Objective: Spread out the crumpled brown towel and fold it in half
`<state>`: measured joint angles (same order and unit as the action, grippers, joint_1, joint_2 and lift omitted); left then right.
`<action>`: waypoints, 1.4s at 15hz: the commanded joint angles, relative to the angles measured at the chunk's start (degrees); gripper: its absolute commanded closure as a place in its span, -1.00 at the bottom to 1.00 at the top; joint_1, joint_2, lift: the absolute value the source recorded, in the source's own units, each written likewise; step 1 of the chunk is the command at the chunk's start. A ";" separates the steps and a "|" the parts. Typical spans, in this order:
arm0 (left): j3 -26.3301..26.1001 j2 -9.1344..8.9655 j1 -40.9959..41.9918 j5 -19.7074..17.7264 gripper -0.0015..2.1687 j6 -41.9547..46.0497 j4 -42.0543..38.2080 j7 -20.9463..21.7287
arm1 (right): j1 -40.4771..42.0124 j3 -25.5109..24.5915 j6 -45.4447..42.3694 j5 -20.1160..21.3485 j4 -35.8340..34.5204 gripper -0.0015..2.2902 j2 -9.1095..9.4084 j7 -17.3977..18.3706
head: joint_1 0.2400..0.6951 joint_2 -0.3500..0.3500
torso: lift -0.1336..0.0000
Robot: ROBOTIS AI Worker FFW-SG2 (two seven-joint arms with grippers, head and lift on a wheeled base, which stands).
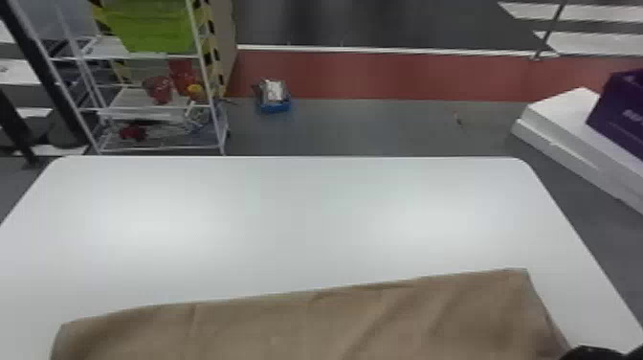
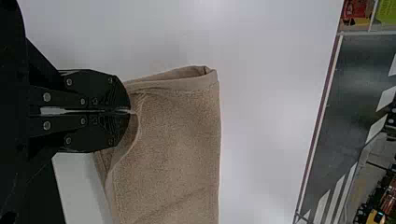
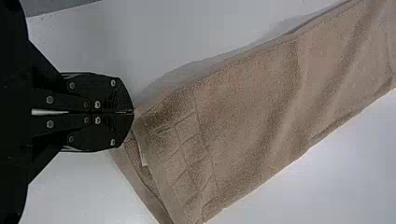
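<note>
- We see the brown towel (image 1: pixel 296 330) stretched across the near part of the white table (image 1: pixel 306 215), wrinkled, with layers showing at its ends.
- Our left gripper (image 2: pixel 130 111) has its fingers together, clamped on the towel's edge near one end.
- Our right gripper (image 1: pixel 598 353), by the towel's other end, has its fingers closed on a corner there.
- Beyond the table, we see a white rack (image 1: pixel 153 108) on the left and a purple box (image 1: pixel 619 112) on the right.
</note>
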<state>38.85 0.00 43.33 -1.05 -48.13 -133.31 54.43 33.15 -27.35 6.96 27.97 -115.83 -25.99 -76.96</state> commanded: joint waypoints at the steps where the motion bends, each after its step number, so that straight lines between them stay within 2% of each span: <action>1: 0.00 -0.15 0.00 0.00 0.01 0.00 -0.20 0.06 | -0.10 -1.21 -0.32 -1.69 -0.18 0.32 -0.02 -0.04 | 1.00 -0.09 | -0.85; 4: 0.18 -0.15 0.18 -0.18 0.01 0.00 -0.28 0.23 | -0.10 -6.04 -1.55 -7.66 -1.15 0.32 0.42 -0.47 | 1.00 -0.11 | -0.85; 7: 1.58 -0.15 1.05 -2.99 0.03 -0.53 -2.57 1.02 | -0.27 -10.35 -3.31 -11.09 -1.33 0.32 0.77 -0.30 | 1.00 -0.18 | -0.85; 8: 2.11 -0.15 1.32 -4.40 0.03 -1.58 -3.89 1.20 | -0.80 -11.49 -3.31 -11.35 -0.97 0.32 0.77 -0.39 | 1.00 -0.22 | -0.85; 14: 2.11 -0.15 2.11 -5.27 0.04 -3.34 -7.40 1.38 | -1.77 -12.81 -4.54 -11.88 1.14 0.32 0.24 -0.30 | 1.00 -0.49 | -0.85; 16: 2.29 -0.15 2.46 -5.71 0.04 -3.52 -8.55 1.38 | -2.56 -14.22 -4.54 -14.17 1.14 0.32 0.15 -0.12 | 1.00 -0.53 | -0.85; 21: 2.37 -0.15 2.64 -7.74 0.04 -12.66 -15.40 2.43 | -7.83 -15.98 -3.31 -16.19 1.31 0.32 0.59 0.76 | 1.00 -0.65 | -0.85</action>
<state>41.15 0.00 45.96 -8.08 -57.04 -146.39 56.56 26.85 -42.64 3.50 12.68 -114.66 -25.48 -76.28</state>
